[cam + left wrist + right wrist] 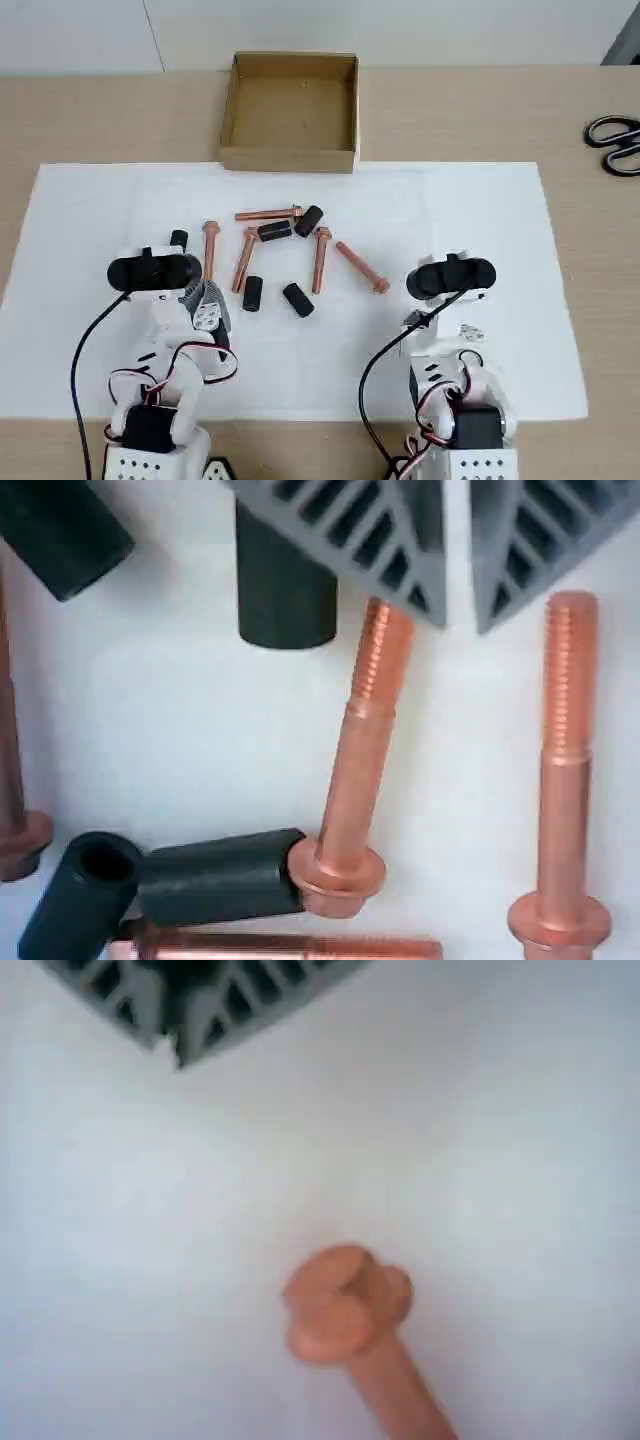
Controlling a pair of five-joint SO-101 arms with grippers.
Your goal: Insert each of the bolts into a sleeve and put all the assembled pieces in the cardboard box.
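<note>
Bolts (320, 260), five, copper: loose on the white sheet (90, 200) between the arms, mixed with five black sleeves (252, 293), one touching a bolt head. Box (290, 158), cardboard, open: just beyond the sheet's far edge. Left claw (462, 625): narrowly parted, holding nothing, tips near two bolts' threaded ends. Right claw (172, 1030): blurred, width cannot be told, near a bolt head. Scissors (615, 145): on the table (100, 110), far right.

— What's on the table (90, 110)?
— A white paper sheet (480, 210) over most of it, a cardboard box (290, 160) at the sheet's far edge, and scissors (615, 145) far right.
— And on the sheet?
— Copper bolts (320, 262) and black sleeves (297, 299), scattered mid-sheet.
</note>
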